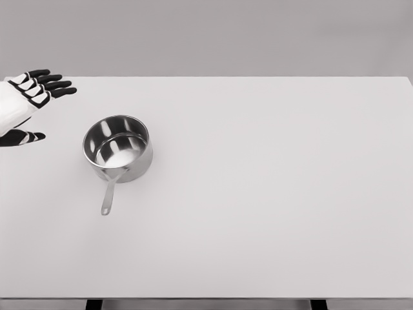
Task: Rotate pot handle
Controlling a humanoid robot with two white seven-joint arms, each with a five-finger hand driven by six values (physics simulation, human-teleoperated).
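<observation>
Steel gleams on the white table [271, 194]: a small empty pot [117, 148] sits left of centre, and its handle [109, 195] runs straight out from the near side of the bowl toward the robot, tip angled just a touch to the left. That long axis is the thing to watch, because the left hand [29, 103] is up and to the left of the pot, well apart from it, while the handle's tip lies on the pot's near side, away from the fingers [55, 82]. So the hand has ground to cover, down and across, before any turning can begin. Its pose: coming in from the left edge, palm open, four fingers stretched out side by side pointing right, thumb [26, 137] hanging separately below, holding nothing. No right arm in sight, so this looks like the left hand's job. Nothing touches the pot yet.
</observation>
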